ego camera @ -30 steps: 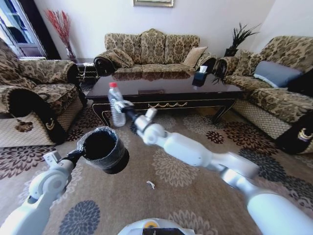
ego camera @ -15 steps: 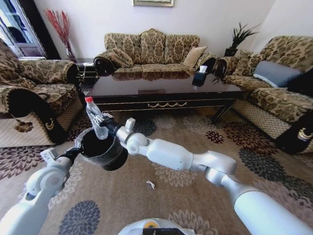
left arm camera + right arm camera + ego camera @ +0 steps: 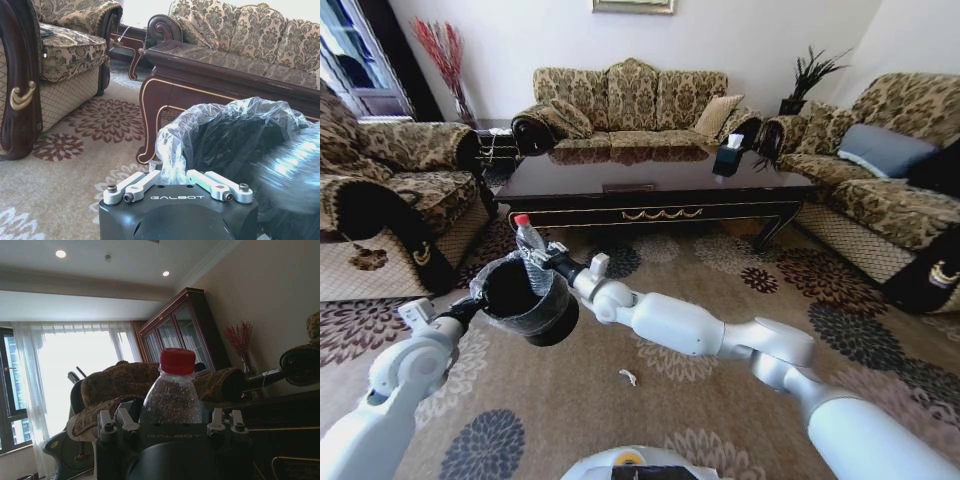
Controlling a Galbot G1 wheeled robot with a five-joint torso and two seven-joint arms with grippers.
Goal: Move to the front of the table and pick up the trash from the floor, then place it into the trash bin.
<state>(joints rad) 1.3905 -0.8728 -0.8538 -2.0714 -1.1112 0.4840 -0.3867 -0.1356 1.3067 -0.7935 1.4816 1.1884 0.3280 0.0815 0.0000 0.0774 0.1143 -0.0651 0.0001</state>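
A: Step noted: deposit. The bottle (image 3: pixel 531 255) is being let go by the right gripper (image 3: pixel 552 258), left of centre in the head view, its lower half already inside the rim of the bin (image 3: pixel 525 301), red cap up.

B: And the bin?

A: It is held off the carpet (image 3: pixel 700 400) by the left gripper (image 3: pixel 172 179), whose fingers are pressed together on the plastic liner (image 3: pixel 175 145) at the rim. The table (image 3: pixel 650 185) lies beyond, upper centre.

B: Next move?

A: Completing the release of the bottle is judged to be called for; how deep it sits is hard to tell. A white scrap (image 3: pixel 628 377) is left on the carpet, lower centre.
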